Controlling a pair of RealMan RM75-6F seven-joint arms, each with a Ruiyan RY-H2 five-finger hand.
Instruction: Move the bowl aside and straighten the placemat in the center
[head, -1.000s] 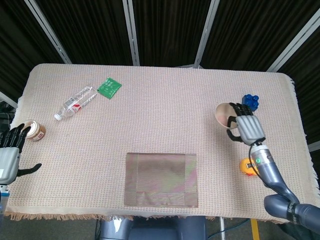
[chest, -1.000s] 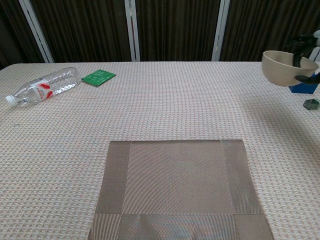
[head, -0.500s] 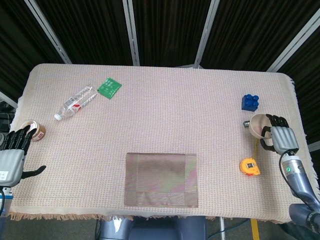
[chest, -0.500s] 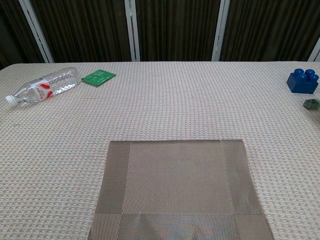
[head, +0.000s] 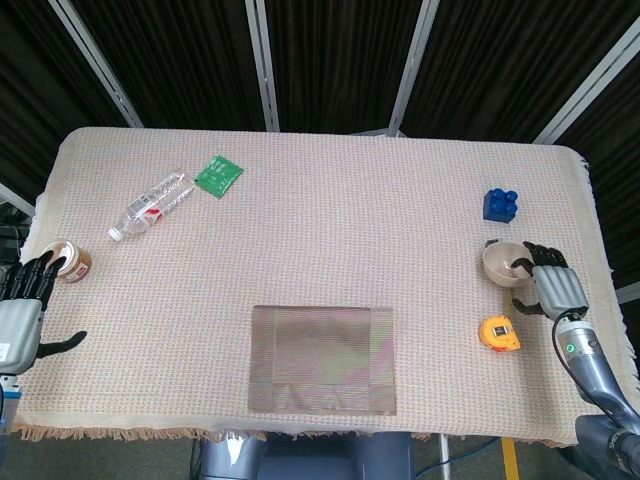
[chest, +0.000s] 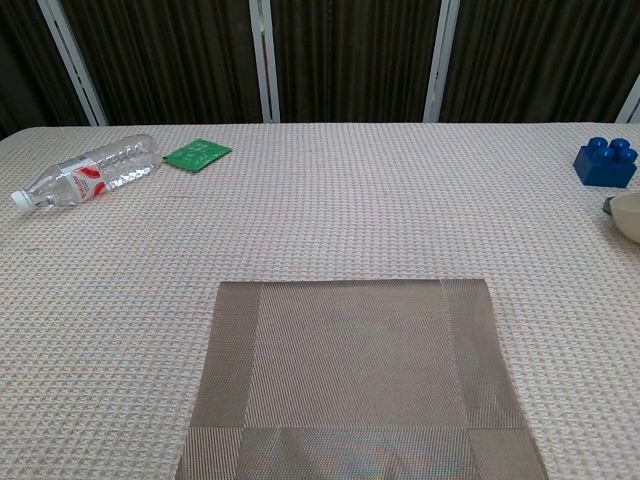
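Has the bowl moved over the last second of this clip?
Yes. In the head view the bowl, held by the right hand, went from left of the blue block to below it, nearer the tape measure.

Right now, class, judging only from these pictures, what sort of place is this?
Probably a robot test bench rather than a home: a cloth-covered table against dark curtains, with unrelated props scattered about, such as a water bottle, blue toy brick and tape measure.

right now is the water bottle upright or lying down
Lying down: the water bottle rests on its side on the tablecloth, beside the green packet.
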